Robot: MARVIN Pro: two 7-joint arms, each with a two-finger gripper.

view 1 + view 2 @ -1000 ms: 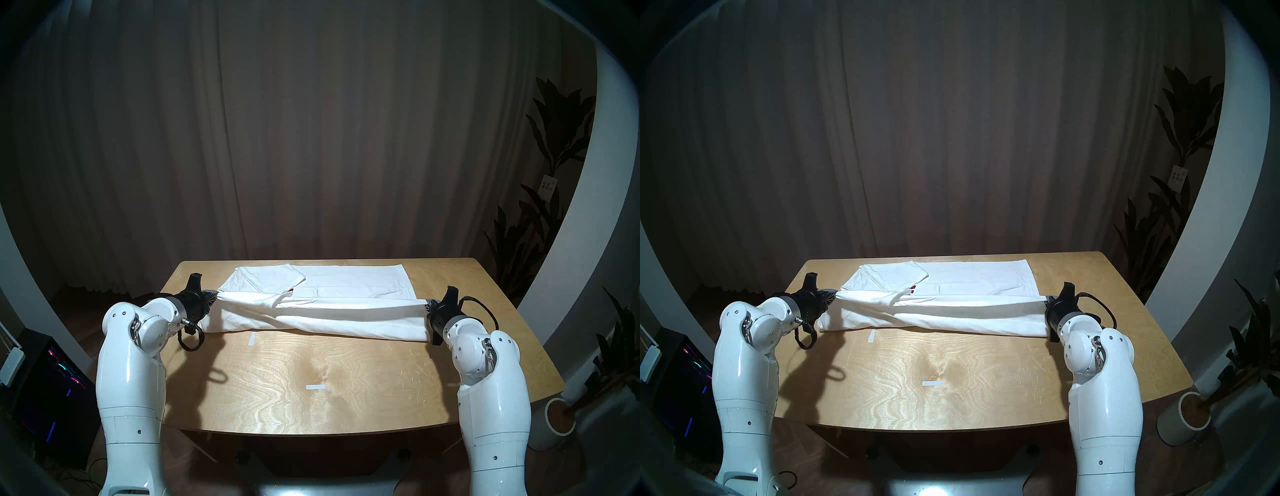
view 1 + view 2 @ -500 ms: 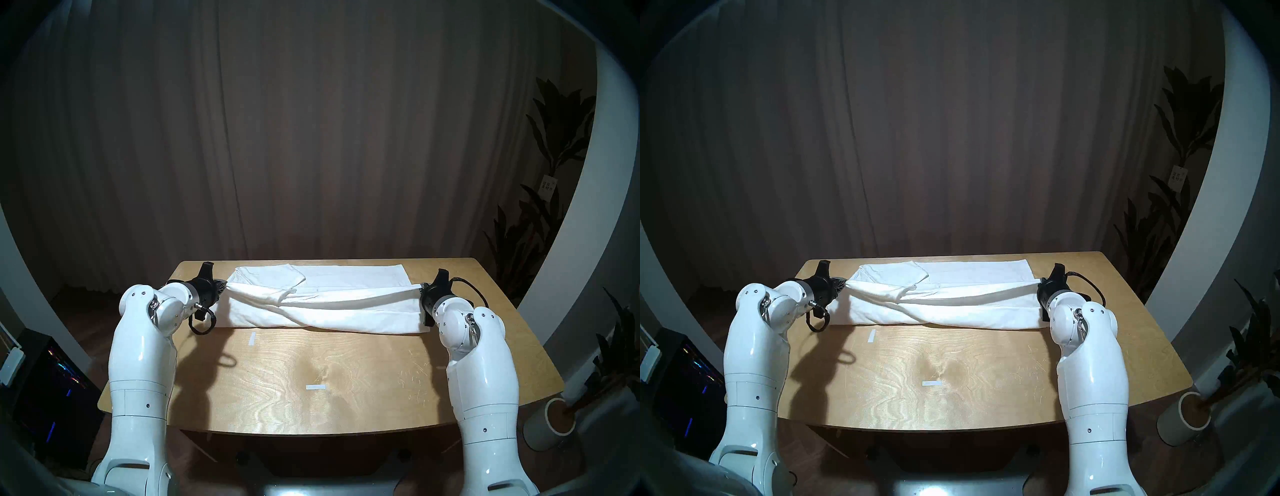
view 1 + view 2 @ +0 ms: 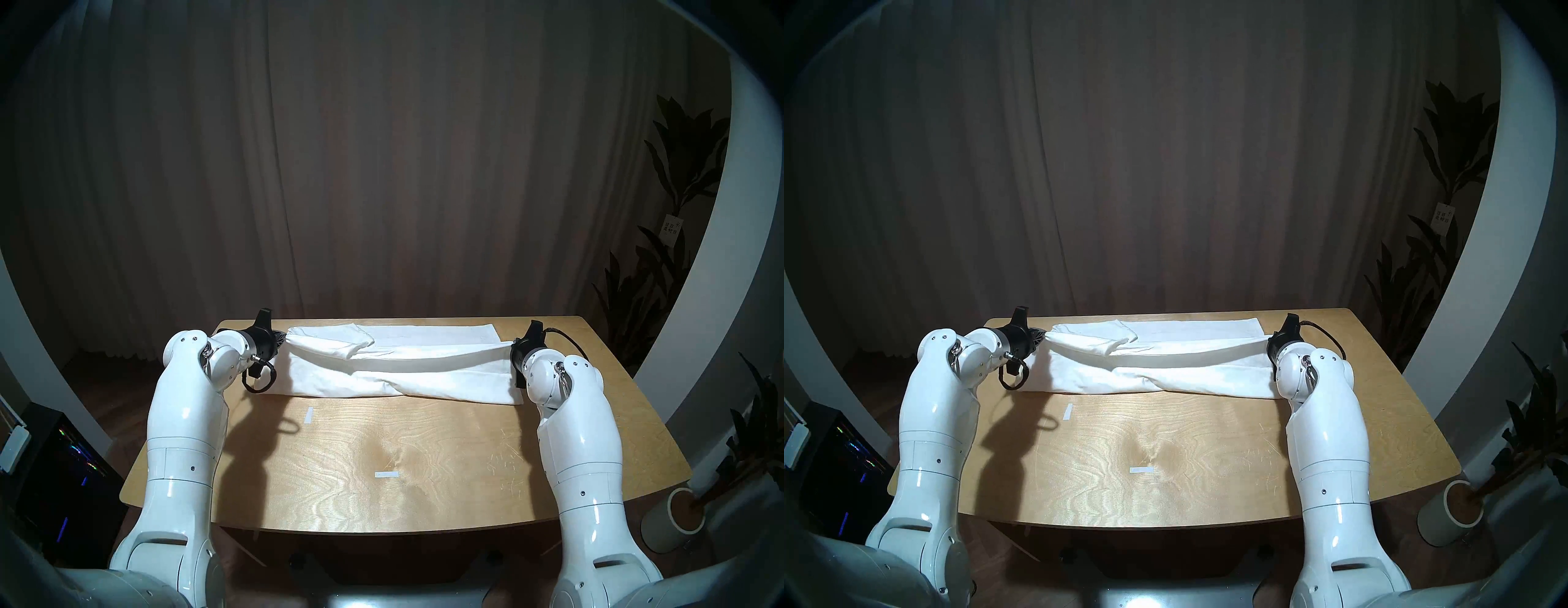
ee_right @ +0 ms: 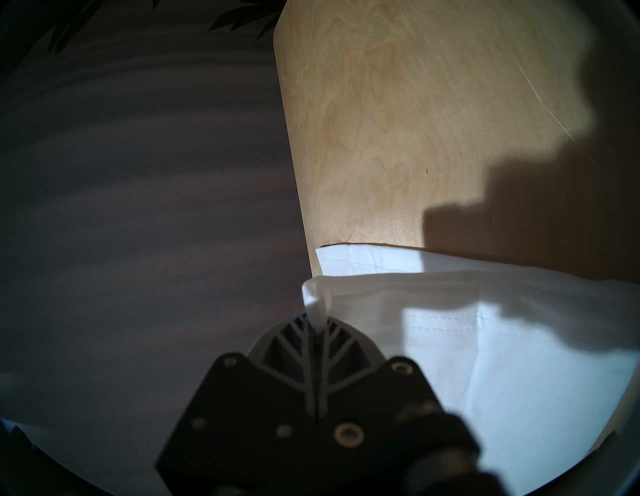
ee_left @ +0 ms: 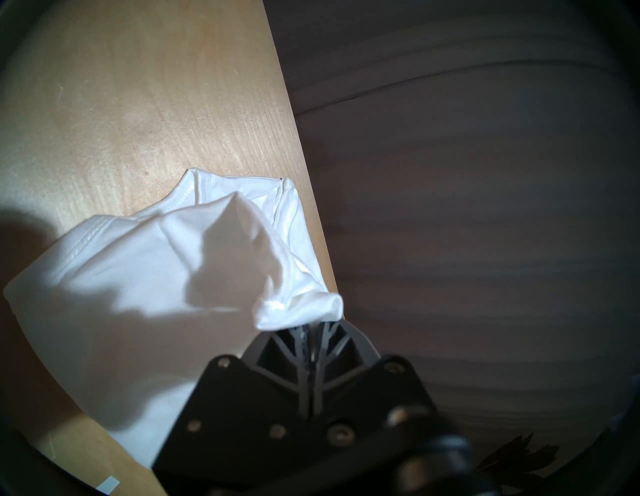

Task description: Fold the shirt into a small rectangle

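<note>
Head views: the white T-shirt (image 3: 394, 365) is spread along the far half of the wooden table (image 3: 424, 458), stretched between the left gripper (image 3: 283, 338) and right gripper (image 3: 1271, 339).
Left wrist: fingers (image 5: 298, 341) are clamped on a bunched corner.
Right wrist: a hem corner is pinched by closed fingers (image 4: 304, 334).

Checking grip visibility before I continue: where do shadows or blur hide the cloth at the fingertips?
Left wrist view: the shirt is half in shadow, yet the pinch at the left gripper reads sharp. Right wrist view: arm shadow crosses the table and cloth; the right gripper is clear, its base blurred.
</note>
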